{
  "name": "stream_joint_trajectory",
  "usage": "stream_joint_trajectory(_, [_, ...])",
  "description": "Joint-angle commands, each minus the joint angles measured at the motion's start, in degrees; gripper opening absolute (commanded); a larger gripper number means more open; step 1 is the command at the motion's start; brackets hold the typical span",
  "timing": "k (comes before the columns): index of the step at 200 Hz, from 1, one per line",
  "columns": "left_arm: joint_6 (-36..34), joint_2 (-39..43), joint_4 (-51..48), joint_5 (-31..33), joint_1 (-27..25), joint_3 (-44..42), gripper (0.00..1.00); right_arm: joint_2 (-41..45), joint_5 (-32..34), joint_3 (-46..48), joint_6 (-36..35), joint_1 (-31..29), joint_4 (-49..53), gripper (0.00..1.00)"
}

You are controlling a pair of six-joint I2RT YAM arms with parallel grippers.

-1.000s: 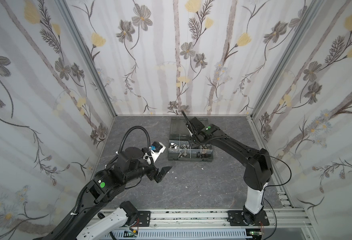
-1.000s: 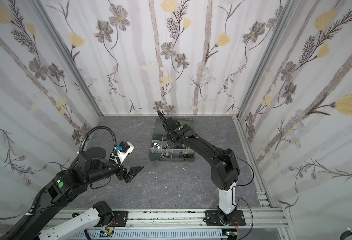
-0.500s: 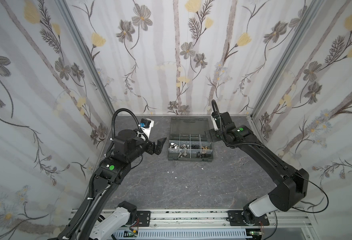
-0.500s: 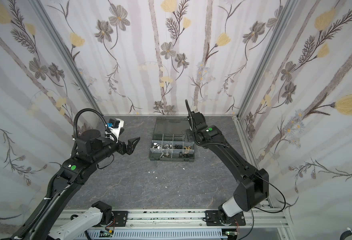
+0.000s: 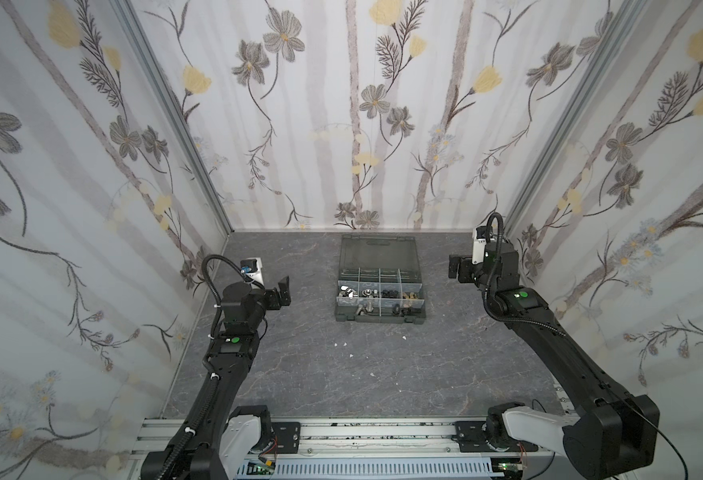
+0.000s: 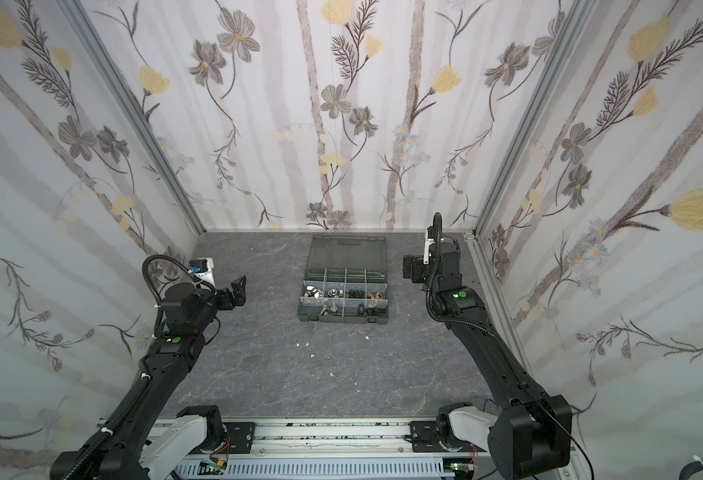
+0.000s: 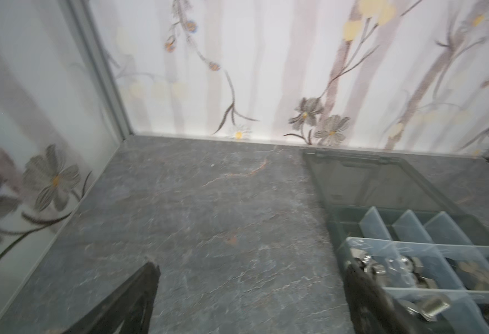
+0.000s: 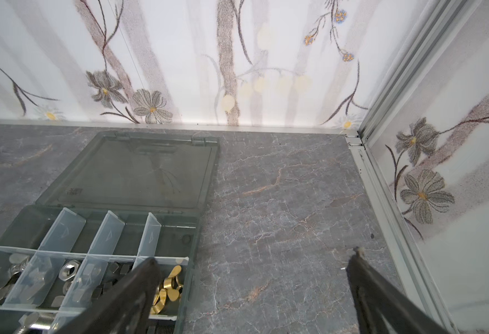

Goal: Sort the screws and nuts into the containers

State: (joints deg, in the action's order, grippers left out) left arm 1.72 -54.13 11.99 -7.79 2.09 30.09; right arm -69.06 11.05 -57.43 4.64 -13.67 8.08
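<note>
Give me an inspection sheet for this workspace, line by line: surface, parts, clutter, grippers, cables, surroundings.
Surface: dark grey marbled table, no loose hardware seen on it.
Job's things: organizer case at back centre, lid open flat; screws in the front row, nuts in the middle row, brass wing nuts at its right end; back row looks empty.
Clutter: a few white specks in front of the case.
Grippers: left gripper open, empty, left of the case; right gripper open, empty, right of it.
Cables: black hoses looped over each wrist, clear of the case.
Surroundings: floral walls on three sides; metal rail in front.
</note>
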Motion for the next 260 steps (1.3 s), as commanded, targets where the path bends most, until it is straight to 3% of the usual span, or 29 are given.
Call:
stream_joint_trajectory(1, [2.86, 1.24, 14.33, 2.26, 2.66, -6.53, 1.00, 0.31, 0.48, 2.72, 3.27, 0.12, -8.16, 1.00])
stream_joint_trajectory(19, [4.67, 2.01, 23.93, 2.75, 4.42, -13.11, 1.00, 1.28, 2.57, 7.60, 5.37, 0.05, -12.74, 1.00])
stream_joint_trajectory(47, [5.35, -2.03, 33.53, 3.55, 4.95, -16.45, 1.00, 5.63, -0.40, 18.53, 2.73, -0.09, -25.18, 1.00])
stream_joint_trajectory(65, [6.15, -6.42, 40.45, 4.65, 5.16, -17.80, 1.00, 8.97, -3.27, 24.91, -0.67, -0.63, -32.19, 1.00])
stream_joint_trajectory(100, [8.39, -16.17, 51.56, 3.03, 5.21, -19.03, 1.00, 17.12, -2.33, 37.61, -6.10, -1.13, -50.65, 1.00])
stream_joint_trajectory(129, [9.14, -22.86, 58.59, 3.72, 5.18, -18.80, 1.00, 20.02, 0.63, 37.80, -6.64, -1.09, -47.51, 0.99])
stream_joint_trajectory(213, [4.73, -31.85, 59.89, 0.61, 2.42, -15.85, 1.00, 21.04, 6.00, 40.33, -4.64, -0.84, -47.20, 1.00])
stream_joint_trajectory(250, [2.32, -37.23, 68.44, 5.14, -0.60, -17.89, 1.00, 18.07, 6.13, 39.18, -3.68, -0.74, -47.89, 1.00])
stream_joint_trajectory(260, [2.25, -36.61, 66.23, 5.13, -0.67, -17.32, 1.00, 17.29, 5.98, 39.12, -3.42, -0.64, -48.46, 1.00])
